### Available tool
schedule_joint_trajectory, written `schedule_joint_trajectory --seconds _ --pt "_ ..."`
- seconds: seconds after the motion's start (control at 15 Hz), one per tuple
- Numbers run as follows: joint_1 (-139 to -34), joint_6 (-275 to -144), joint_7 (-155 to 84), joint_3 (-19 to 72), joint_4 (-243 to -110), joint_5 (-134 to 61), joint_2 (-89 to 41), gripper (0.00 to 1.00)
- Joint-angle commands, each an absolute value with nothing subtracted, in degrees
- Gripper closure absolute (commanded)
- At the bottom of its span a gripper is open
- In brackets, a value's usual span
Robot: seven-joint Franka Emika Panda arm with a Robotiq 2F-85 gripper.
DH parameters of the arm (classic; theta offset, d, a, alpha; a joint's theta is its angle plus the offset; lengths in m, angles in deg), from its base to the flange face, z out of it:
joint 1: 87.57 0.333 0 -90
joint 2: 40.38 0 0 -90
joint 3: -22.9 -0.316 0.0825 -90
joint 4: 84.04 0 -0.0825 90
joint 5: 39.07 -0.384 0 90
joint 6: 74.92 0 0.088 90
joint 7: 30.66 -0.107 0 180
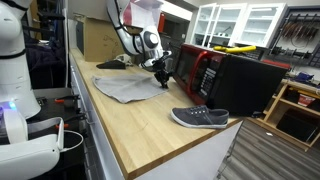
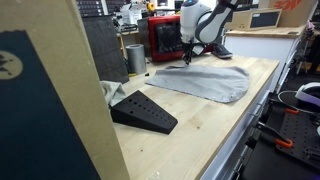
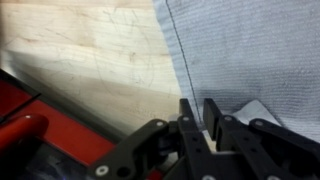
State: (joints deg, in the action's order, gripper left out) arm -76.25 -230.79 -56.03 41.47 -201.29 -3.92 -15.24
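A grey cloth (image 1: 125,88) lies flat on the wooden table (image 1: 140,130), and it also shows in an exterior view as the grey cloth (image 2: 205,80). My gripper (image 1: 163,80) is down at the cloth's edge nearest the red appliance, as the gripper (image 2: 187,60) also shows. In the wrist view the gripper (image 3: 199,106) has its fingers drawn close together on the cloth (image 3: 250,50) at its hem. A small fold of fabric is puckered up beside the right finger (image 3: 214,112). Bare wood lies left of the hem.
A grey shoe (image 1: 200,118) lies near the table's front corner. A red appliance (image 1: 205,68) and a black box (image 1: 250,82) stand behind the gripper. A black wedge (image 2: 143,110), a metal cup (image 2: 135,58) and a cardboard panel (image 2: 50,100) sit at the other end.
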Motion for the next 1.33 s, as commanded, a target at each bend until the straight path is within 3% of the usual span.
schedule_joint_trajectory --seconds 0.0,0.07,0.13,0.27,0.8,0.93,1.2,1.27 --pt "-75.7 -232.3 -58.4 41.9 -202.2 -1.4 -16.1 1.0" --pt "-76.0 -232.2 -57.6 41.4 -202.2 -1.7 -16.3 0.67" --pt "-76.2 -232.1 -57.0 41.0 -202.2 -2.0 -16.4 0.71" --pt "-76.5 -231.3 -55.2 40.1 -202.5 -2.5 -16.8 0.65" --pt "-80.3 -231.9 -46.6 33.7 -203.5 -11.5 -19.0 0.05" --pt "-81.3 -231.9 -45.0 32.7 -203.4 -14.5 -19.0 0.0" --pt "-86.1 -230.4 -35.3 27.0 -203.0 -25.1 -18.3 0.0" --pt "-86.9 -230.1 -33.4 26.1 -202.7 -26.9 -17.9 0.25"
